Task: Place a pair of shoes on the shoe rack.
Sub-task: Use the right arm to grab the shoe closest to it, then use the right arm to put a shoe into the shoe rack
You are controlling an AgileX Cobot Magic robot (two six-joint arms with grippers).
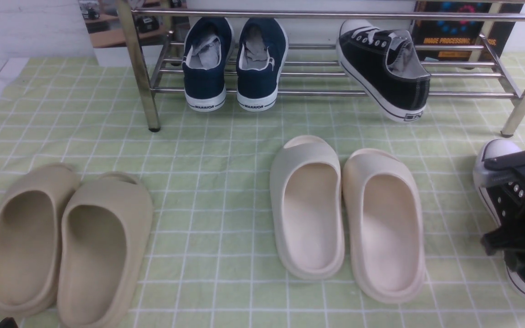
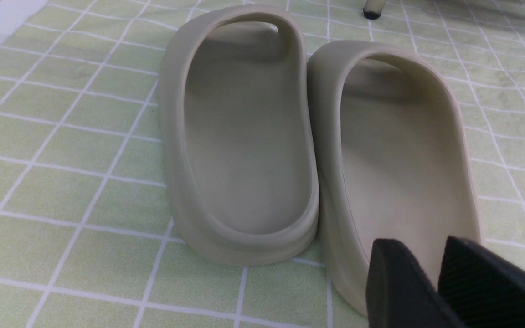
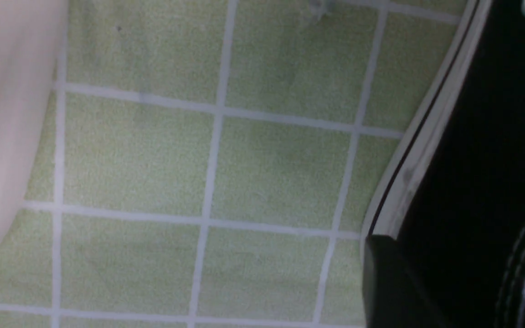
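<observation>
Floor covering: green checked cloth [image 1: 226, 182] with white grid lines. Shoe rack [image 1: 335, 93]: chrome tubes, standing at the far edge of the cloth, with two front legs planted on it. First black sneaker [image 1: 383, 68]: lay on the rack's lower bars toward the right, white toe cap to the rear, tilted, its heel overhanging the front bar. Second black sneaker [image 1: 495, 157]: lay on the cloth at the far right, in front of the rack's right leg, toe cap pointing toward the rack and much of the upper hidden. Right gripper [image 1: 511, 205]: lay across the second black sneaker, with black parts over its laces and against its side. Whether its fingers clamped the shoe could not be told; the right wrist view showed mostly cloth, with the shoe's striped sole edge and black canvas. Left gripper [image 2: 431, 273]: hung low behind the heel of the beige slides [image 1: 66, 241], fingertips drawn close together, gripping nothing. Navy sneakers [image 1: 230, 64]: a pair marked WARRIOR, side by side on the rack's left half, heels forward. Cream slides [image 1: 349, 214]: a pair at the centre of the cloth, side by side.
</observation>
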